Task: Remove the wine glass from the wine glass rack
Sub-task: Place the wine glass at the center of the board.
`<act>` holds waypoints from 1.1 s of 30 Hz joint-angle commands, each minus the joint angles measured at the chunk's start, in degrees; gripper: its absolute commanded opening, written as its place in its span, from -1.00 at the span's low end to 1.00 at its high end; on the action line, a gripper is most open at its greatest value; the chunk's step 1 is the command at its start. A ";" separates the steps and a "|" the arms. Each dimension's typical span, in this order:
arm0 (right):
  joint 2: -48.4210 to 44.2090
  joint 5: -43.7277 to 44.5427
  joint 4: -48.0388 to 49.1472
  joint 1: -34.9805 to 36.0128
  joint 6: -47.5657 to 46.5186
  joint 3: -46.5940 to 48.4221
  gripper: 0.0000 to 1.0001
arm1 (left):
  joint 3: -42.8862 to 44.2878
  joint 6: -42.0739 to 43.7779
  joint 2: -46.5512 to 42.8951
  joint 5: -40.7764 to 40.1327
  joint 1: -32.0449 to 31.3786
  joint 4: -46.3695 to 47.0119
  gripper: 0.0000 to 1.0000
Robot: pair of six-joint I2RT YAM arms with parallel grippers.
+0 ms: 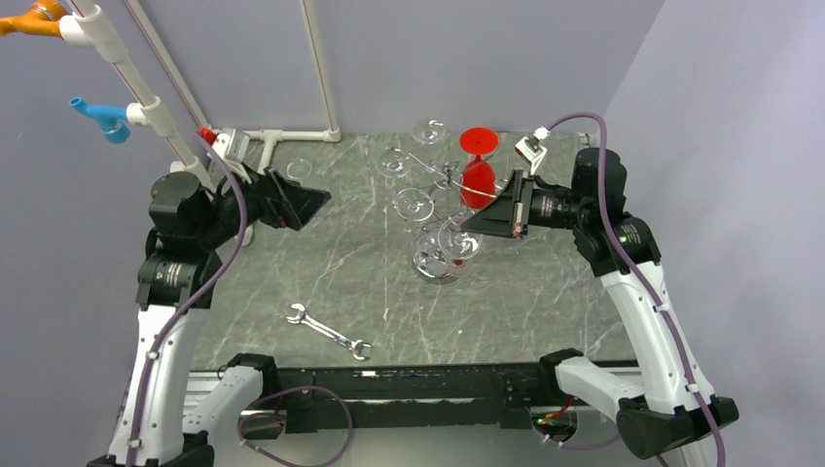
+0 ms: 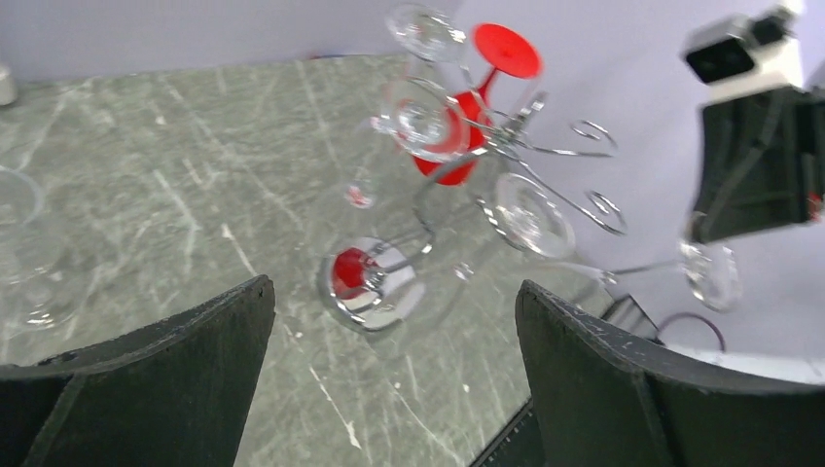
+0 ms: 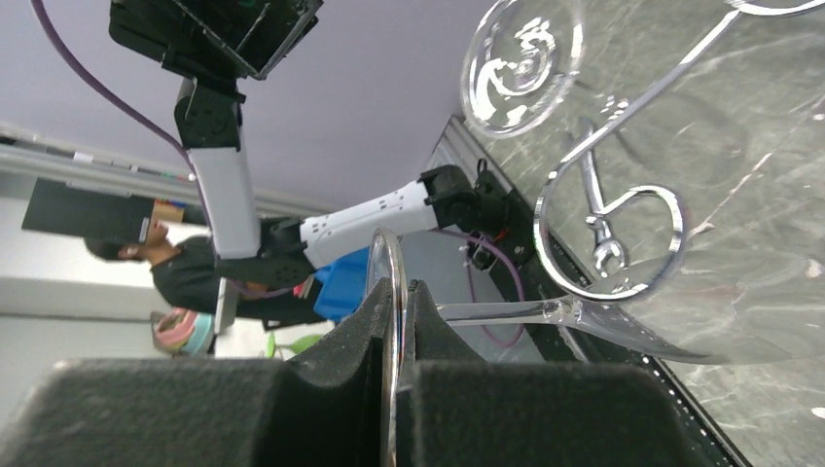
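The wine glass rack [image 1: 435, 263] stands right of the table's middle, its shiny round base [image 2: 370, 284] reflecting red. Several clear glasses and a red one [image 1: 477, 173] hang upside down from its curled wire arms. My right gripper [image 1: 474, 222] is shut on the thin round foot [image 3: 389, 261] of a clear wine glass [image 1: 457, 238]. That glass's stem [image 3: 506, 311] runs right along the underside of a wire loop [image 3: 608, 292]; I cannot tell if it sits in the loop. My left gripper [image 1: 316, 199] hovers open and empty at the back left, jaws wide in its wrist view [image 2: 394, 331].
A silver wrench [image 1: 329, 332] lies near the front edge. One clear glass [image 1: 297, 170] stands on the table behind the left gripper. White pipe framing [image 1: 282, 136] runs along the back left. Purple walls close in behind and at the right.
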 commanded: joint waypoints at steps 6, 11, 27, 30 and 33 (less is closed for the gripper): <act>1.76 -0.18 7.13 9.44 2.91 3.20 -1.00 | 3.26 -2.11 -4.01 13.16 -3.54 -3.26 0.89; 2.79 1.74 11.19 13.81 5.95 2.56 -1.00 | 2.74 -4.49 -5.20 17.67 -4.39 -1.90 0.78; 13.85 14.06 11.82 28.09 3.60 11.52 -1.00 | -4.03 -8.30 -7.69 28.47 -6.53 5.29 0.46; 16.15 15.97 10.81 29.31 2.78 13.89 -1.00 | -4.55 -8.01 -7.41 28.80 -6.93 5.02 0.43; 18.34 17.09 10.57 30.32 2.24 15.72 -1.00 | -4.93 -9.09 -7.15 29.25 -7.49 5.94 0.37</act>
